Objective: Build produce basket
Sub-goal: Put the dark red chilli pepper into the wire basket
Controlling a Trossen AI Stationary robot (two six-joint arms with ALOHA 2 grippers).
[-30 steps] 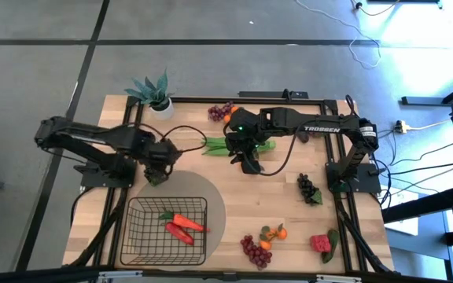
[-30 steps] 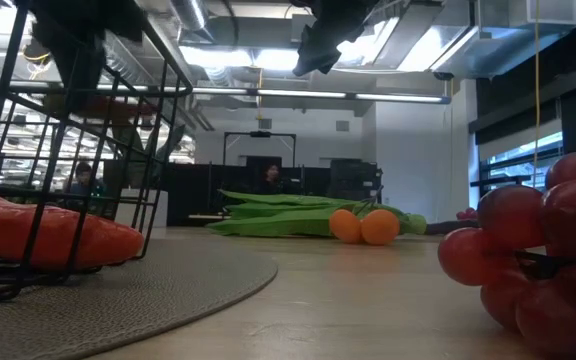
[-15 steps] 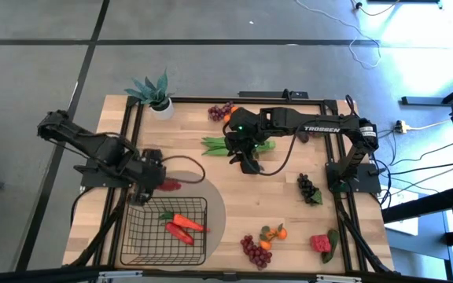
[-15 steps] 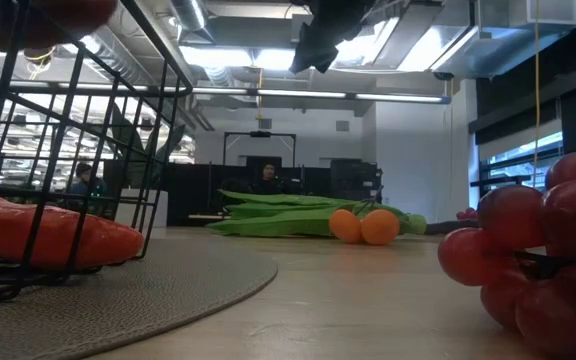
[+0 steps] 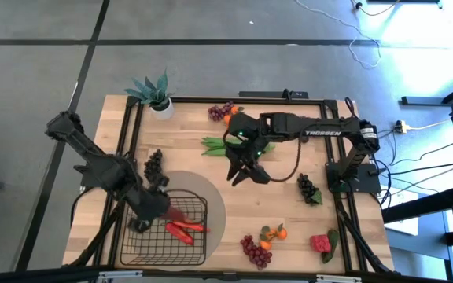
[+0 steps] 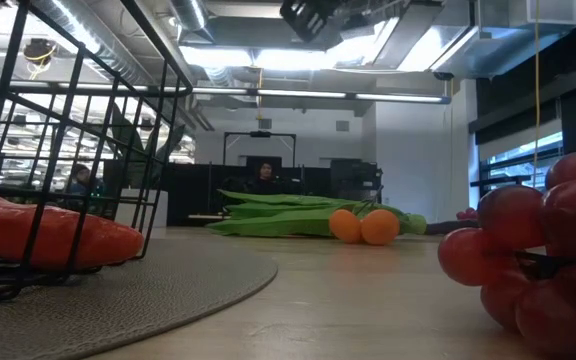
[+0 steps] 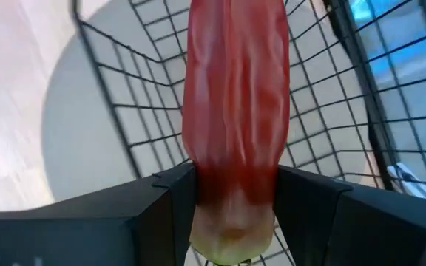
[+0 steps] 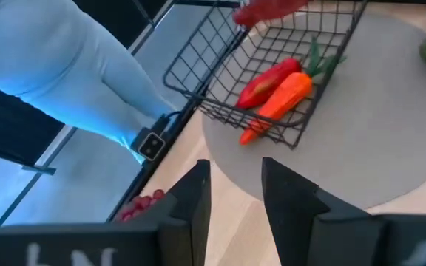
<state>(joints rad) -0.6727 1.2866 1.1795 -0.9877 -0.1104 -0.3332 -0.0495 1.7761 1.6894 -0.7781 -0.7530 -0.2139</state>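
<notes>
Wooden table (image 5: 274, 200) carries a grey mat (image 5: 215, 206) under the basket (image 5: 136, 253).

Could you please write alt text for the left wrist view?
A long red pepper is clamped between the left gripper's dark jaws, hanging over the black wire basket. The basket sits on a grey round mat on the wooden table.

Overhead view: even, diffuse light; table (image 5: 274, 196) well exposed, soft short shadows under the arms. Bright bluish glare on floor at upper right. Low view: backlit by ceiling strip lights (image 6: 268, 55), which bloom white; near grape bunch (image 6: 538, 250) and basket (image 6: 68, 150) wires out of focus. Left wrist view: red pepper (image 7: 235, 111) soft, mesh motion-blurred. Right wrist view: blue glare washes one side.
</notes>
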